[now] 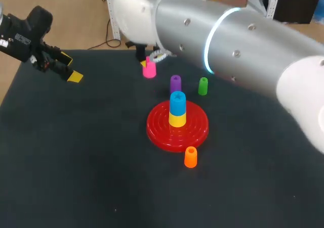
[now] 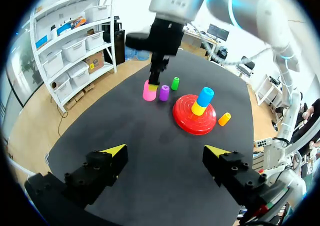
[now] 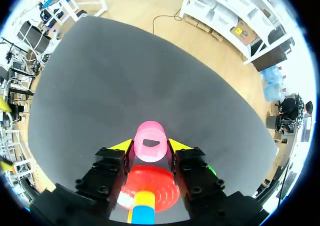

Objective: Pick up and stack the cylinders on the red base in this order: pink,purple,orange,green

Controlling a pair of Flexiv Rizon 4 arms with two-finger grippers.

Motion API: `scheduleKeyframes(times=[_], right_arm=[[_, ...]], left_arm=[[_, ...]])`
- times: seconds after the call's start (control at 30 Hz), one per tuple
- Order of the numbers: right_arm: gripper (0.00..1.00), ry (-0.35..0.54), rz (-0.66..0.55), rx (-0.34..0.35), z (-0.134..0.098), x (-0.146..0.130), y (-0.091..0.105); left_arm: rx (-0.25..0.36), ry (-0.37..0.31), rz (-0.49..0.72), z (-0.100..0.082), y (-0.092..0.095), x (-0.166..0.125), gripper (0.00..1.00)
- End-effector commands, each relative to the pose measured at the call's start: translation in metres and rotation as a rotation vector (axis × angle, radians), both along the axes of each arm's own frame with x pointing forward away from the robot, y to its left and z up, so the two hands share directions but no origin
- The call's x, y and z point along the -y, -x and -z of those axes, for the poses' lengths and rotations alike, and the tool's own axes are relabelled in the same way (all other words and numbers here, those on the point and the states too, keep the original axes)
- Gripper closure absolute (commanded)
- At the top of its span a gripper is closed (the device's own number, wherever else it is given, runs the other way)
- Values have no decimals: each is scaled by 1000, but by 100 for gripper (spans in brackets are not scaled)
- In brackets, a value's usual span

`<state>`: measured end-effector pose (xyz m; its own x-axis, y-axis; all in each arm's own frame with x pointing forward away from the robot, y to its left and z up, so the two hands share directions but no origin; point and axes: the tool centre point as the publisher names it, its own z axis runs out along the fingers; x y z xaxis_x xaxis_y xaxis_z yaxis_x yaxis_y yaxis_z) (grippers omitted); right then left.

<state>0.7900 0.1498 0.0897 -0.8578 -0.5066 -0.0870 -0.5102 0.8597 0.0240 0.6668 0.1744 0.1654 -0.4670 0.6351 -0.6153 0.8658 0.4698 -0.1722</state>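
Right now my right gripper [image 3: 150, 147] is clenched on the pink cylinder [image 3: 150, 142]: both yellow tips press its sides, one from each flank, and its hollow top faces up at my wrist. Whether its foot is off the table [image 1: 76, 162] I cannot tell. It is at the far side of the dark surface, well apart from the red base [image 1: 161, 129]. My right arm [image 1: 238, 41] comes in from the right and reaches past the middle to get there.

Just beside the pink one, nearer the base, stands the purple cylinder [image 1: 175, 82], upright, with the green cylinder [image 1: 203, 86] near it, also upright. On the base's centre a blue piece [image 1: 177, 102] sits on top of a yellow piece [image 1: 177, 119]. The orange cylinder [image 1: 190, 157] is just beside the base's near rim.

My left gripper [image 2: 165, 151] is released, its fingers spread wide with nothing between them, above the table's far left corner, well apart from all the cylinders.
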Motion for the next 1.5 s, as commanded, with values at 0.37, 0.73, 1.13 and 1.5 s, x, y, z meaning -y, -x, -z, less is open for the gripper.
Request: scheduleKeyframes(times=[0.37,0.73,1.13,1.5], right_arm=[[100,-33,-42,10,-63,53,95],[100,-38,-69,5,-56,73,139],[100,-53,-78,17,-57,85,154],[100,-65,-95,67,-63,67,146]], left_arm=[[3,2,1,1,1,-1,0],[3,2,1,1,1,-1,0],[3,2,1,1,1,-1,0],[3,2,1,1,1,-1,0]])
